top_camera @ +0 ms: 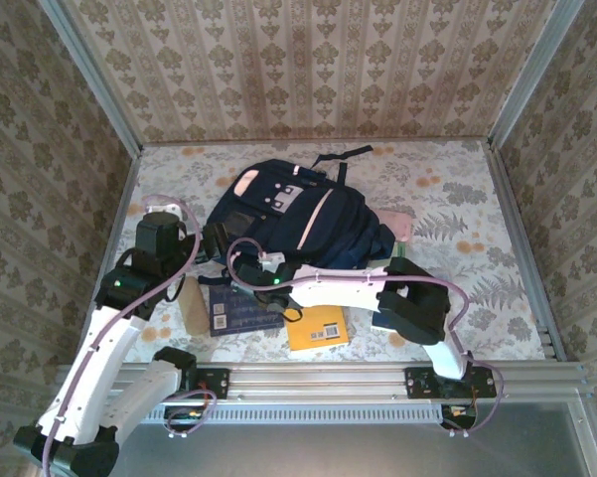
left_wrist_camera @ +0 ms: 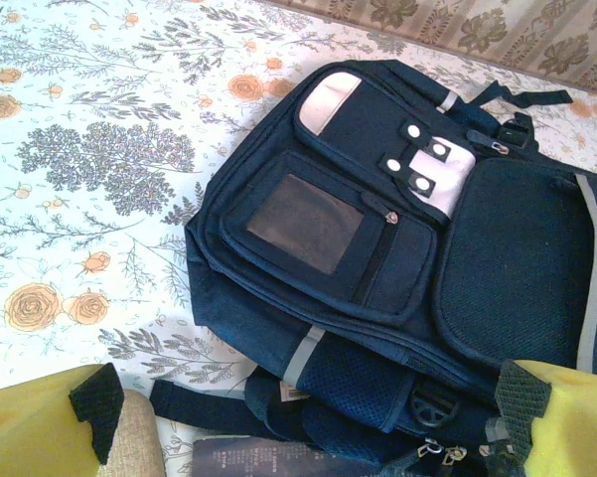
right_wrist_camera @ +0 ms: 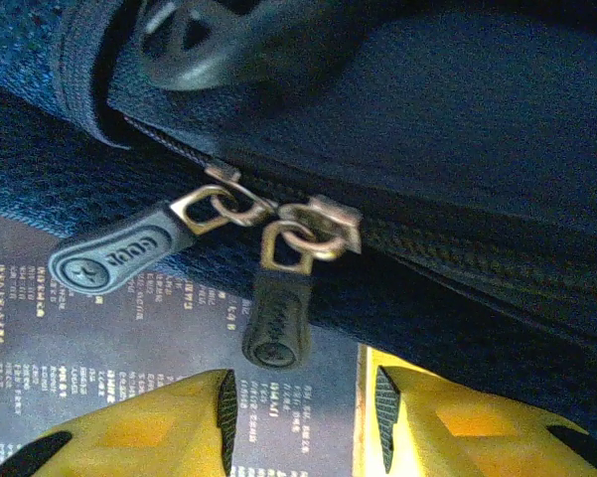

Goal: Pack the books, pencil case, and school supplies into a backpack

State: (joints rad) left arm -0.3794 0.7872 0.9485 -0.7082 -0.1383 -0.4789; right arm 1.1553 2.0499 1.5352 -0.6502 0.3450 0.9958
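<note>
On the flowered tabletop (top_camera: pixel 477 199) the backpack (top_camera: pixel 298 214) lies in the middle, front face up, with its zip edge toward the arms. The left arm rises from its base, folds back at an elbow low on the left, and brings its wrist in beside the bag's near-left corner. The left gripper (left_wrist_camera: pixel 313 402) looks out over the front pockets, its jaws spread wide and holding nothing.

The right arm bends at an elbow on the right and lays its forearm leftward along the bag's near edge. The right gripper (right_wrist_camera: pixel 303 393) points at the two zip pulls (right_wrist_camera: pixel 276 323), which meet slider to slider on a closed zip. Its jaws stand partly apart with nothing between them. The lower pull dangles just above the gap and touches neither finger.

A dark blue book (top_camera: pixel 243 310) with rows of text lies at the bag's near edge, partly covered by the bag and the right wrist. The orange-yellow book (top_camera: pixel 316 330) sits just to its right, with its far edge under the forearm. The pencil case (top_camera: pixel 399 227) pokes out pink from behind the bag's right side, mostly hidden. A beige, roll-like thing (top_camera: pixel 192 303) lies left of the blue book, and I can't tell what it is.
</note>
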